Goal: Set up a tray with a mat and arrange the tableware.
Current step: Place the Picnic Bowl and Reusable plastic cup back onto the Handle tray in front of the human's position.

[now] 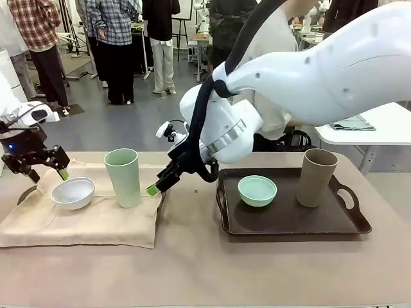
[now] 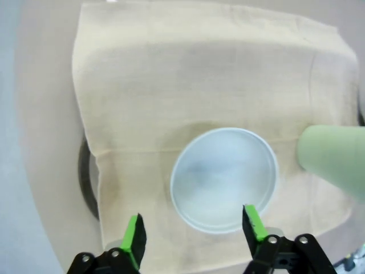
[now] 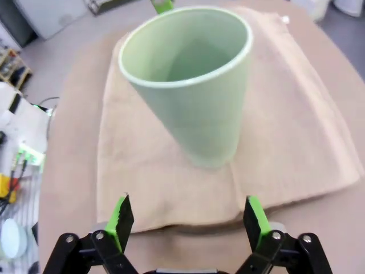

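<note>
On a beige cloth mat [image 1: 83, 226] stand a small round white bowl [image 1: 73, 192] and, to its right, a tall pale green handleless cup [image 1: 122, 177]. The left gripper [image 2: 193, 225] hovers spread over the bowl; the right gripper [image 3: 187, 214], spread, sits at the mat's right edge, facing the cup. Right of the mat, a dark brown tray [image 1: 286, 219] holds a mint green bowl [image 1: 257, 190] and tan-brown cup [image 1: 316, 177]

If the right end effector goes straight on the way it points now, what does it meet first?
Probably the pale green cup, standing on the beige mat straight ahead of the right end effector; nothing seems to lie between.
</note>
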Motion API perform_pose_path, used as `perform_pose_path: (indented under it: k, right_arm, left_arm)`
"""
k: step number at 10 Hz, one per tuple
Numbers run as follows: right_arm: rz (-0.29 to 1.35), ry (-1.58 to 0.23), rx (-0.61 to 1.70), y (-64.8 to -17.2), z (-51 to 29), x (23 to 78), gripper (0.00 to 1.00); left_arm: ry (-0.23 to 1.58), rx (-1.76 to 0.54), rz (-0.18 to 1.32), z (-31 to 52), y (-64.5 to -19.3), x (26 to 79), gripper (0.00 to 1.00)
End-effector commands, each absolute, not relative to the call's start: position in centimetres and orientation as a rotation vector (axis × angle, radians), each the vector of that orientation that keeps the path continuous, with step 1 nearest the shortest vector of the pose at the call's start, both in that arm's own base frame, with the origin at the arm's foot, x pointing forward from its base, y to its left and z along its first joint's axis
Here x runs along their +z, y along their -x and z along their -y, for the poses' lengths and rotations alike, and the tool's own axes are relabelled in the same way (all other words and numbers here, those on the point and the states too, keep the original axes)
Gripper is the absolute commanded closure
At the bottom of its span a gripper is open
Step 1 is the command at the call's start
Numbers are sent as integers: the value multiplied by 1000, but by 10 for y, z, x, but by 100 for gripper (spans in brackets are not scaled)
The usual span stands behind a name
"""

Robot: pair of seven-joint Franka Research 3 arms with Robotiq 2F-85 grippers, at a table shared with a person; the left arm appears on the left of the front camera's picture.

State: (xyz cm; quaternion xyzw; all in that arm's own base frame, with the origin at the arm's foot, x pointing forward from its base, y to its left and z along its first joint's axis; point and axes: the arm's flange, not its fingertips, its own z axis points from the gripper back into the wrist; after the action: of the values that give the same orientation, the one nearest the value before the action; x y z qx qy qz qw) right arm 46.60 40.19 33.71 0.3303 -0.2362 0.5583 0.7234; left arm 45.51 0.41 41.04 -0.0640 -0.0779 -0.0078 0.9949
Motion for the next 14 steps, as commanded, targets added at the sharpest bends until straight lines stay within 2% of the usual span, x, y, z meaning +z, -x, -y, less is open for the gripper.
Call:
perform_pose_path:
  k: [1,3,7,10,12,13,14]
  right_arm:
    - [421,-609,1102,-438,-384,385,0]
    - [310,-535,806,-424,-367,411,0]
    - [229,-362,502,-392,-343,480,0]
    - [115,-305,356,-373,-329,520,0]
    - [42,-235,268,-378,-325,522,0]
    - [70,-205,285,-387,-329,518,0]
    - [75,-281,311,-366,-322,523,0]
  left_arm:
    - [103,-86,194,16,-430,440,0]
    - [81,-132,214,39,-420,465,0]
    - [16,-204,221,98,-404,520,0]
    - [0,-240,205,138,-402,536,0]
    - [14,-222,177,142,-403,536,0]
    - [23,-261,216,139,-397,536,0]
    - [23,-261,216,139,-397,536,0]
